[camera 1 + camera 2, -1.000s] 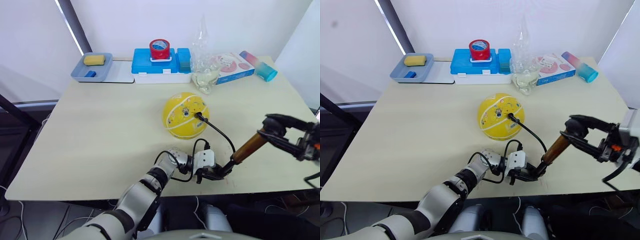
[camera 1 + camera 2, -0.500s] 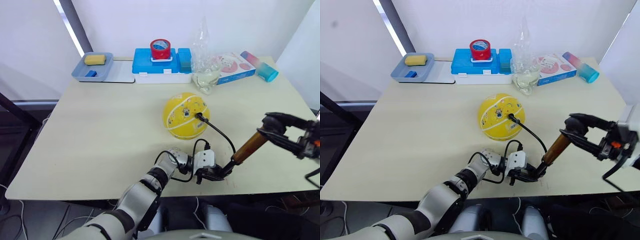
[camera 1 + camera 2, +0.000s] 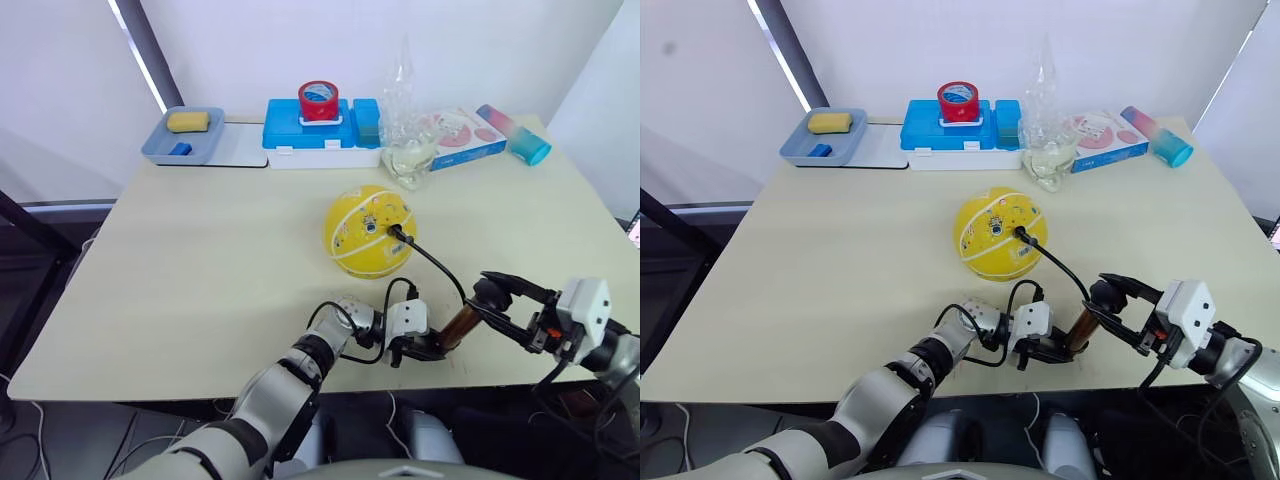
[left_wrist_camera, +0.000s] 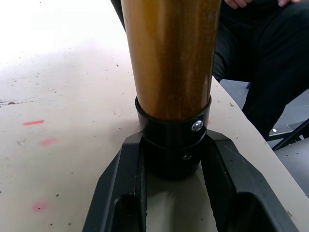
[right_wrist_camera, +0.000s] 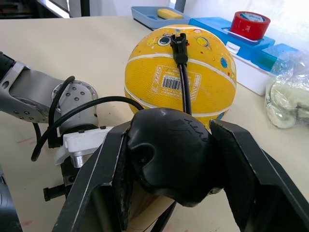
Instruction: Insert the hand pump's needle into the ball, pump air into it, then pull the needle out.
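Left tool (image 3: 428,349) clamped on hand pump (image 3: 458,327) base at surface (image 3: 200,260) front edge; right tool (image 3: 497,296) gripping black T-handle (image 5: 169,152), forearm low. Needle (image 3: 392,232) seated in ball (image 3: 368,231) mid-surface.

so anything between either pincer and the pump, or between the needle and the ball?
Nothing visible. The left pincer clamps the hand pump at its lower black cap, the right pincer grips its handle end. The needle is already seated in the ball, with the hose running clear across the table.
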### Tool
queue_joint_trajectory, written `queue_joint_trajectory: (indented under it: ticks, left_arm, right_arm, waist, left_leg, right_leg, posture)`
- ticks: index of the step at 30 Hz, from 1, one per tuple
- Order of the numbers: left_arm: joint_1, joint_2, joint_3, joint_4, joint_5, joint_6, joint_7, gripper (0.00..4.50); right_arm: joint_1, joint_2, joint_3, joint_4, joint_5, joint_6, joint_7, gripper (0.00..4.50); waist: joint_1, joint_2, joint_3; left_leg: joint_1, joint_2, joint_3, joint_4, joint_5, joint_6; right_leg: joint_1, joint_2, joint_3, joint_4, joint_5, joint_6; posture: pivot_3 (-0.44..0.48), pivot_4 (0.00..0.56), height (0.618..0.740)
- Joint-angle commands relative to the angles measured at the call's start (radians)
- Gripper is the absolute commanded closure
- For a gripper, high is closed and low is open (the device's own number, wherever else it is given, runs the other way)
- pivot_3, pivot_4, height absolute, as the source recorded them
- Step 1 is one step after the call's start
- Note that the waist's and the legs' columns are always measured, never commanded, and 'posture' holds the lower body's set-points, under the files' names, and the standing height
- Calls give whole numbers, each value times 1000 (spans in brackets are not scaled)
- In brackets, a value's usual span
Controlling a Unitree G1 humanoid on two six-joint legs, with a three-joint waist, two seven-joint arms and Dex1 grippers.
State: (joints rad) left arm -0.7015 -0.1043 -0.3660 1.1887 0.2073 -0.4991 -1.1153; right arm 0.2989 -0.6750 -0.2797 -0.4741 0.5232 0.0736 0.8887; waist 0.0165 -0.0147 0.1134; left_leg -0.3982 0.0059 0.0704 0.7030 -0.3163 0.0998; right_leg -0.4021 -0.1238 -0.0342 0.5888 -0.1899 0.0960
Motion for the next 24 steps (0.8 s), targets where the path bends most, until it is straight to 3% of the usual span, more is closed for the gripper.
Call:
queue_joint_trajectory:
  ticks: [1,15,20,24]
  left_arm:
    - [16,21,-33,25,42,0,-8,3402]
    - [21,23,-30,26,39,-5,-6,3402]
    - [20,16,-32,23,39,-4,-8,3402]
    - [18,10,-31,22,41,-3,-8,3402]
  right_arm:
    - [-10,-61,-134,-46,95,60,8,2582]
    - [-120,-271,-500,-165,476,359,-34,2582]
    - [-61,-249,-401,-182,365,372,-15,2583]
    - [16,-164,-217,-121,171,264,10,2583]
  waist:
    - [0,3,2]
    - [1,2,6]
    - [1,1,6]
    - [1,-2,5]
  left_leg:
    - [0,0,0,0,0,0]
    - [-2,0,0,0,0,0]
    - [-2,0,-1,0,0,0]
    - [-2,0,-1,0,0,0]
  right_leg:
    - [0,0,0,0,0,0]
    - [0,-3,-1,-1,0,0]
    - [0,-4,-1,-2,0,0]
    - [0,-3,-1,-2,0,0]
  posture:
    - [0,150,737]
    - [0,150,737]
    - [0,150,737]
    - [0,150,737]
